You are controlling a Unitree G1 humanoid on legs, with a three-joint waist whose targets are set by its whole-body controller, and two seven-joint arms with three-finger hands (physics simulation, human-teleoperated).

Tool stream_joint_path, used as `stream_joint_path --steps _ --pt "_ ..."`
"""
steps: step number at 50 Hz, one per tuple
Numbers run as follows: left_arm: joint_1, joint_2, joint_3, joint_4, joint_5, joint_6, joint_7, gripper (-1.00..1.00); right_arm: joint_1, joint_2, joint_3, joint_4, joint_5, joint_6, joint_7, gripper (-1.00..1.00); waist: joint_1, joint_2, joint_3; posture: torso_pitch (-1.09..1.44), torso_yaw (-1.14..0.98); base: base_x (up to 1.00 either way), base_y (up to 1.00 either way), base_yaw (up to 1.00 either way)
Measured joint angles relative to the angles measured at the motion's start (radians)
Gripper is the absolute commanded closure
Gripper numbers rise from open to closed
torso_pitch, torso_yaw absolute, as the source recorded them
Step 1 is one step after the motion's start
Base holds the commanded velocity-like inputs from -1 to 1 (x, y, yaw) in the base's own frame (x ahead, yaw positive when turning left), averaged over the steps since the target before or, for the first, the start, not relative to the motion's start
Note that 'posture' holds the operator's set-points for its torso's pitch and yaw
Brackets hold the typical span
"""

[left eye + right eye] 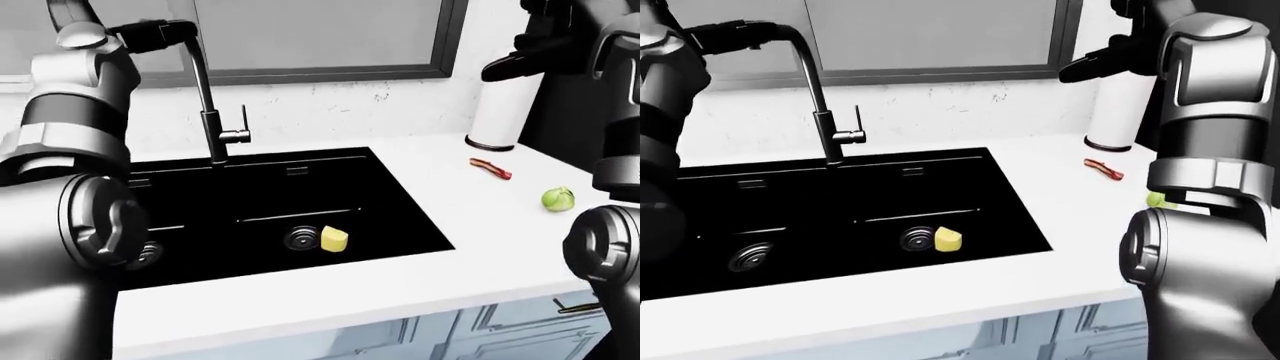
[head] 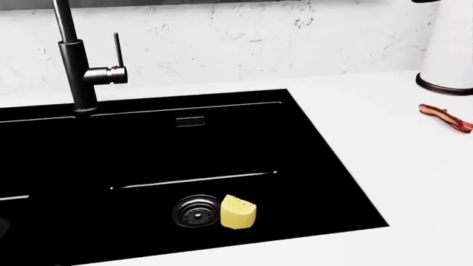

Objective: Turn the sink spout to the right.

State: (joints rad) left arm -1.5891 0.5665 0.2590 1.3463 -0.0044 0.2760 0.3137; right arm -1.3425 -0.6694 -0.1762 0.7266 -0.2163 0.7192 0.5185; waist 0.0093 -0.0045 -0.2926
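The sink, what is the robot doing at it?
The robot stands at a black double sink with both arms raised. Its left hand is up by the tip of the tall black spout, which arches toward the left of the view; whether the fingers grip it cannot be told. The right hand hovers high near the paper towel roll, holding nothing. A cheese wedge lies beside the drain, and bacon and a green sprout lie on the counter.
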Motion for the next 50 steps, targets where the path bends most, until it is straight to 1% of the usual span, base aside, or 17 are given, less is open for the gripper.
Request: stream_joint_path --steps 2,4,6,10,17,29,36,40,50 --pt "0.000 -0.016 -0.005 0.004 0.010 -0.028 0.002 -1.00 0.004 -0.002 -0.001 -0.011 0.001 0.003 0.003 -1.00 0.000 -0.002 0.001 -0.46 0.00 0.00 0.00 0.00" --pt "0.000 -0.034 0.015 0.005 0.002 -0.072 0.002 -1.00 0.011 -0.006 -0.005 -0.022 0.003 0.007 0.005 -1.00 0.000 -0.005 0.002 -0.46 0.00 0.00 0.00 0.00" --pt "-0.007 -0.044 0.022 0.007 -0.007 -0.090 0.006 -1.00 0.018 -0.007 -0.008 -0.031 0.005 0.009 0.006 -1.00 -0.002 -0.008 0.003 -0.46 0.00 0.00 0.00 0.00" --pt "-0.018 -0.052 0.033 0.005 -0.029 -0.060 0.013 -1.00 0.029 -0.008 -0.009 -0.039 0.009 0.016 0.007 -1.00 -0.003 -0.004 0.001 -0.46 0.00 0.00 0.00 0.00" --pt "-0.009 -0.069 0.027 0.014 -0.032 -0.043 0.032 -1.00 0.018 -0.011 -0.004 -0.034 0.005 0.022 0.009 -1.00 -0.005 -0.001 -0.002 -0.46 0.00 0.00 0.00 0.00" --pt "0.007 -0.080 0.021 0.020 -0.009 -0.042 0.034 -1.00 -0.007 -0.012 0.004 -0.028 -0.002 0.029 0.015 -1.00 -0.009 -0.006 -0.004 -0.46 0.00 0.00 0.00 0.00" --pt "0.004 -0.076 0.024 0.020 0.005 -0.028 0.033 -1.00 -0.016 -0.019 -0.005 -0.029 -0.005 0.031 0.018 -1.00 -0.010 -0.007 -0.006 -0.46 0.00 0.00 0.00 0.00" --pt "0.008 -0.081 0.026 0.021 0.010 -0.022 0.036 -1.00 -0.004 -0.017 -0.012 -0.037 0.004 0.027 0.016 -1.00 -0.009 -0.007 -0.006 -0.46 0.00 0.00 0.00 0.00" --pt "0.037 -0.099 0.025 0.029 0.036 -0.023 0.054 -1.00 0.012 -0.019 -0.012 -0.058 0.014 0.038 0.014 -1.00 -0.009 -0.007 -0.004 -0.46 0.00 0.00 0.00 0.00"
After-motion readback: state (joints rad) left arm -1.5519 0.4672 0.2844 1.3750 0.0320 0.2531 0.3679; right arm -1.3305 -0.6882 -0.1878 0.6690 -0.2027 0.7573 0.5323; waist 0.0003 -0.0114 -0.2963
